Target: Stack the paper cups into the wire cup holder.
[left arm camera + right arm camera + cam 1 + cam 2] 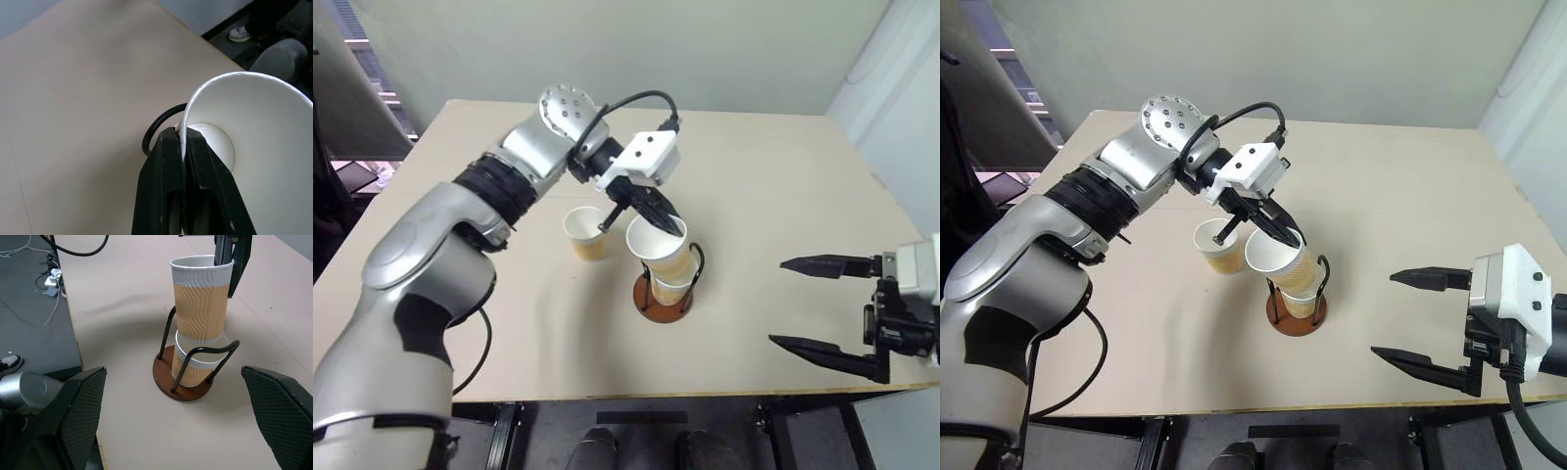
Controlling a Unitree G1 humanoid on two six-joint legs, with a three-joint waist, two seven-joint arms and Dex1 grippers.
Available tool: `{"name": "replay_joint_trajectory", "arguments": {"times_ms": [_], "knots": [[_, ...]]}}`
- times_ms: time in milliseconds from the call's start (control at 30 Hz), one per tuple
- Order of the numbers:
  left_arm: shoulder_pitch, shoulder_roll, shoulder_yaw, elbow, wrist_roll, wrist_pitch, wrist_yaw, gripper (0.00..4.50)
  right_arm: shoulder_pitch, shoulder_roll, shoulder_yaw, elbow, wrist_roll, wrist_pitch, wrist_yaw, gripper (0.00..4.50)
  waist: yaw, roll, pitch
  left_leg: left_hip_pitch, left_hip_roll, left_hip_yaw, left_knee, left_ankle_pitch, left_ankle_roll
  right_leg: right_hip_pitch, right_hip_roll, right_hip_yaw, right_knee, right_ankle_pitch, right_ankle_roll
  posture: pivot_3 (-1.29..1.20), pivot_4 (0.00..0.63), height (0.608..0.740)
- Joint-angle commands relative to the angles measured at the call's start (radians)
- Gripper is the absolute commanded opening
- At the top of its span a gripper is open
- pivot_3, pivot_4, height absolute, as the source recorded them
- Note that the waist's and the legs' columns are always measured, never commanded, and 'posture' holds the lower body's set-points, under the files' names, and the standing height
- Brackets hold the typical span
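Your left gripper (668, 223) pinches the rim of a paper cup (658, 247), its foot sunk into the cup (195, 364) seated in the wire cup holder (182, 382) mid-table. A third cup (586, 233) stands just beside it on your left. Your right gripper (813, 304) hangs wide open and empty by the table's (773, 176) near edge, well apart, with bare tabletop between.

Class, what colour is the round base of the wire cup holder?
Rust-brown; the base of the wire cup holder shows best in the right wrist view.
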Motion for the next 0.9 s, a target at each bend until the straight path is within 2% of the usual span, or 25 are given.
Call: {"name": "replay_joint_trajectory", "arguments": {"times_ms": [33,200,300,500,600,733,900], "knots": [[-0.036,-0.019,0.022,0.013,0.024,-0.034,-0.033,0.00,-0.001,-0.003,-0.041,-0.017,0.008,-0.010,-0.017,4.49,0.000,0.000,0.000,0.000,0.000,0.000,0.001,0.000,0.000,0.000,0.000,0.000,0.000,0.000,0.000,0.00,0.150,0.740],[-0.029,-0.039,0.027,0.035,0.062,-0.055,-0.033,0.00,0.004,-0.006,-0.044,-0.017,0.001,-0.011,-0.018,4.49,0.001,0.000,0.000,-0.001,0.000,0.000,0.003,0.000,0.001,0.000,0.000,0.000,0.000,0.000,0.001,0.00,0.150,0.740],[-0.028,-0.055,0.039,0.059,0.095,-0.073,-0.033,0.65,-0.005,-0.011,-0.033,-0.017,0.003,-0.012,-0.027,4.50,0.002,0.000,0.000,-0.003,-0.001,0.000,0.006,-0.001,0.002,0.000,0.000,0.000,0.000,0.001,0.002,0.00,0.150,0.740],[-0.030,-0.074,0.075,0.090,0.125,-0.085,-0.033,2.73,-0.012,-0.016,-0.015,-0.015,-0.003,-0.018,-0.034,4.50,0.002,0.000,0.000,-0.003,-0.004,-0.001,0.008,-0.002,0.003,0.001,-0.002,0.000,0.000,0.001,0.004,0.00,0.150,0.740],[-0.028,-0.111,0.141,0.142,0.172,-0.093,-0.033,3.78,-0.022,-0.021,0.006,-0.011,-0.008,-0.025,-0.037,4.50,0.004,0.000,0.000,-0.003,-0.005,-0.001,0.008,-0.002,0.004,0.001,-0.003,0.000,0.000,0.001,0.005,0.00,0.150,0.740],[-0.043,-0.133,0.273,0.249,0.248,-0.082,-0.033,3.78,-0.045,-0.029,0.041,0.008,-0.022,-0.036,-0.028,4.50,0.004,0.001,0.000,-0.003,-0.007,-0.001,0.009,-0.002,0.005,0.001,-0.004,0.000,0.000,0.001,0.006,0.00,0.150,0.740],[-0.042,-0.052,0.375,0.371,0.418,-0.115,-0.011,3.78,-0.086,-0.045,0.102,0.057,-0.059,-0.066,0.005,4.50,-0.003,0.002,-0.001,-0.003,-0.010,-0.001,0.008,-0.003,0.006,0.001,-0.004,0.000,0.000,0.000,0.008,0.00,0.150,0.740]]}}
